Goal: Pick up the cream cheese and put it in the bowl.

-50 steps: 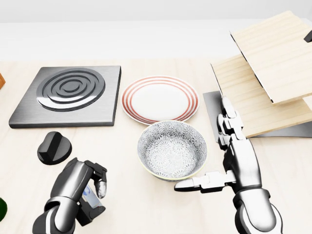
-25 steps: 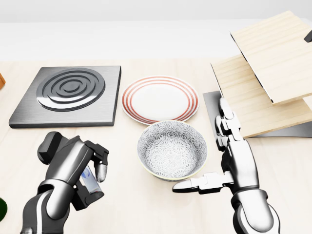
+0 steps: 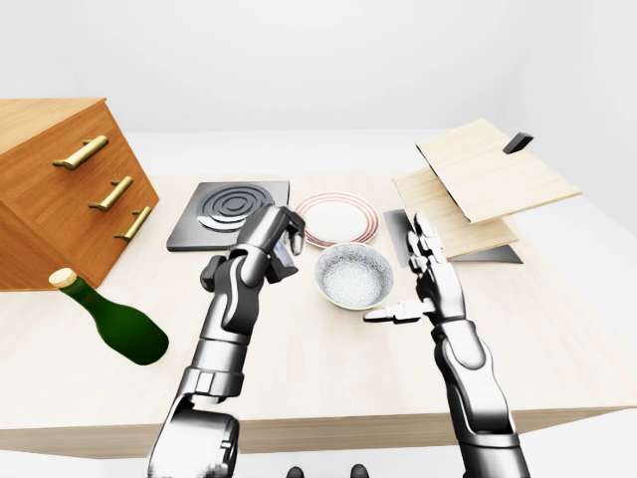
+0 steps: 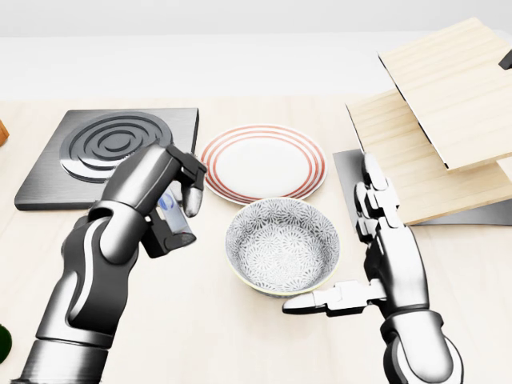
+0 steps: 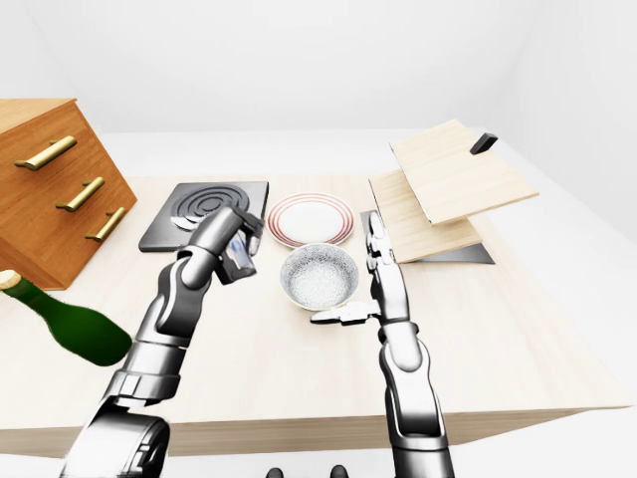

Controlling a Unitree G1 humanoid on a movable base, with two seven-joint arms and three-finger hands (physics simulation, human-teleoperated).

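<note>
My left hand (image 4: 178, 210) is shut on the cream cheese (image 4: 170, 203), a small white and blue pack that shows only between the fingers. The hand hangs above the table, just left of the patterned bowl (image 4: 272, 256) and level with its upper left rim. The bowl is empty and stands below the striped plate in the head view. My right hand (image 4: 346, 258) is open at the bowl's right side, its fingers (image 4: 373, 202) pointing up and its thumb stretched out under the bowl's lower right rim.
A red-striped plate (image 4: 262, 162) lies above the bowl, with a black hob plate (image 4: 120, 148) to its left. Tilted wooden boards (image 4: 448, 120) on a metal sheet fill the right. A wooden drawer cabinet (image 3: 50, 189) and a lying green bottle (image 3: 114, 319) are at far left.
My left hand has risen from the lower left and moved up and right with the cream cheese, ending beside the bowl. The right hand has barely moved.
</note>
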